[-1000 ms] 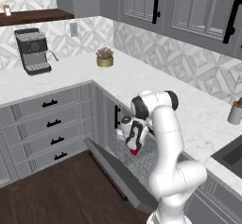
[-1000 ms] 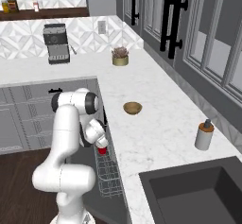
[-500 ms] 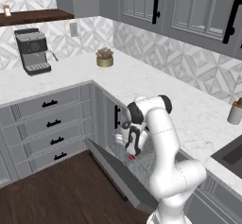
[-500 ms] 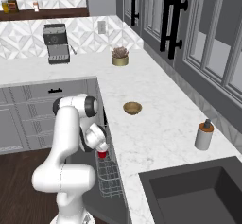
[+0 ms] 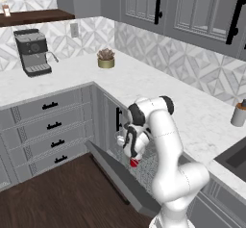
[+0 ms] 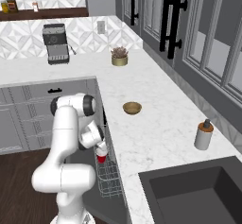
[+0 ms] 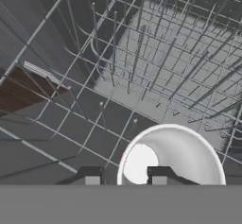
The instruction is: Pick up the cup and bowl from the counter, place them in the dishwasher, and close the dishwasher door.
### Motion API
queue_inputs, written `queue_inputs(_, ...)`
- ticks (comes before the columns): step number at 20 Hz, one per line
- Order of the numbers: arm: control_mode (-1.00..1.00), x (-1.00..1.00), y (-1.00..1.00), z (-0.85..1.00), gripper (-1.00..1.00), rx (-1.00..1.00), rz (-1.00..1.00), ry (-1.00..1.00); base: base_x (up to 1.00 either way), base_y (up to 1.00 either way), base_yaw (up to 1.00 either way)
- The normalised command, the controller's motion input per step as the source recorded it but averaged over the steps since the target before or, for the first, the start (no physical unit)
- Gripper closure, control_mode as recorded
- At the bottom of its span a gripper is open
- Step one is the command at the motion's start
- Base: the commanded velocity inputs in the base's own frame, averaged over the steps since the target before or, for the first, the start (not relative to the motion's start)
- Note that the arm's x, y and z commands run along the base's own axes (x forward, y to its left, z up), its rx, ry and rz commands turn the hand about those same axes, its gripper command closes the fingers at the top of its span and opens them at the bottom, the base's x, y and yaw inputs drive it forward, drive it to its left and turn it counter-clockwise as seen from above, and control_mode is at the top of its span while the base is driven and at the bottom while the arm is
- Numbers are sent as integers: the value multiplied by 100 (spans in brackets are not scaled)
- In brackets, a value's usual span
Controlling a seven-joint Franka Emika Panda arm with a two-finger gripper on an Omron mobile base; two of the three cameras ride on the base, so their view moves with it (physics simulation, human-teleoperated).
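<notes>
Gripper [image 7: 124, 176] down over the dishwasher's white wire rack [image 7: 156, 72], jaws open around the red cup's [image 6: 101, 158] white rim. The wooden bowl [image 6: 132, 107] sits on the marble worktop [image 6: 156, 124].

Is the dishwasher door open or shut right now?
Open. The dishwasher door hangs down by the floor, and the white wire rack sticks out, with the cup over it.

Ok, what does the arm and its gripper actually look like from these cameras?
The arm is glossy white, built of rounded tubular links with dark grey to black bands and caps at the joints. No loose cables or markings show on it. The gripper ends in two small dark, blocky finger tips with lighter grey pads, seen low in the hand view.
</notes>
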Motion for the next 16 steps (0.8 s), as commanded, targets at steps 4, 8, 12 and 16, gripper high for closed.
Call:
queue_inputs(4, -100, -35, 20, 68, -100, -6, 0, 0, 0, 0, 0)
queue_inputs(8, -100, -46, 15, 100, -100, -6, 0, -1, 0, 0, 0)
queue_inputs(12, -100, -59, 16, 100, -100, 0, 4, -1, 0, 0, 0)
queue_inputs(16, -100, -30, 4, 100, -100, -2, 7, -5, 0, 0, 0)
